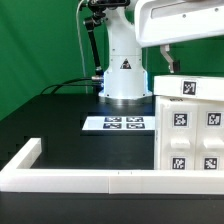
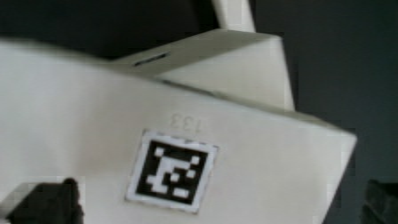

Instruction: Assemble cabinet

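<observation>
Cabinet [image 1: 190, 125] stands on the desk [image 1: 60, 125] at the exterior view's right, directly beneath my gripper [image 2: 222, 205]. Gripper released, fingers just above its tagged top, not yet grasping.

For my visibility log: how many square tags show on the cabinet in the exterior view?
5. One tag on top of the cabinet; four on its front, two above, two below. Others may be hidden off-frame.

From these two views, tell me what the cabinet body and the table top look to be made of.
The cabinet body: probably matte white plastic, with even colour, soft rounded edges and no grain; its tags look printed. The table top: black and dull, no glare; whether cloth or board is unclear.
</observation>
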Action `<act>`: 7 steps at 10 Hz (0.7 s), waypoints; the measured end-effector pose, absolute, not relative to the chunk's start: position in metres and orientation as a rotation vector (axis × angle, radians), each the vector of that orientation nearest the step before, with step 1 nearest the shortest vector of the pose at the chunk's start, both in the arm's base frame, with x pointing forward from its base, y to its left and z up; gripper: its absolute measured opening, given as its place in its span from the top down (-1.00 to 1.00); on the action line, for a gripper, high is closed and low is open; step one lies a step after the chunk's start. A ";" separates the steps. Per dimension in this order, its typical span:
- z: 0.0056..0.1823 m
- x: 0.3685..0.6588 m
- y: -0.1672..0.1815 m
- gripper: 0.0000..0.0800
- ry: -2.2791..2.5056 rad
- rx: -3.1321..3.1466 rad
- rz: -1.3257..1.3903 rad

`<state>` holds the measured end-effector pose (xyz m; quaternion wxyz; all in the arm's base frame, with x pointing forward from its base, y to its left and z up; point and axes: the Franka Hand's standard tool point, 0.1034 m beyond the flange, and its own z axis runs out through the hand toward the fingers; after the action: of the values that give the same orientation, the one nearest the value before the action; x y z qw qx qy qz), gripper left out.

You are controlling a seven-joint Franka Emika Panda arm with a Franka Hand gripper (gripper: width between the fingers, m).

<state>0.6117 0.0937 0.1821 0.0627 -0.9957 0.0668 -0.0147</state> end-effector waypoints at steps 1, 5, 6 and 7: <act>0.182 0.612 0.094 -0.99 0.033 -3.037 -0.035; 0.178 0.612 0.102 -0.99 -0.509 -3.028 -0.020; 0.178 0.612 0.101 -0.99 -0.659 -3.000 -0.024; 0.177 0.612 0.100 -0.99 -0.787 -2.970 -0.028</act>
<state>0.6120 0.1000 0.1771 0.0344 -0.9661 -0.2559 -0.0092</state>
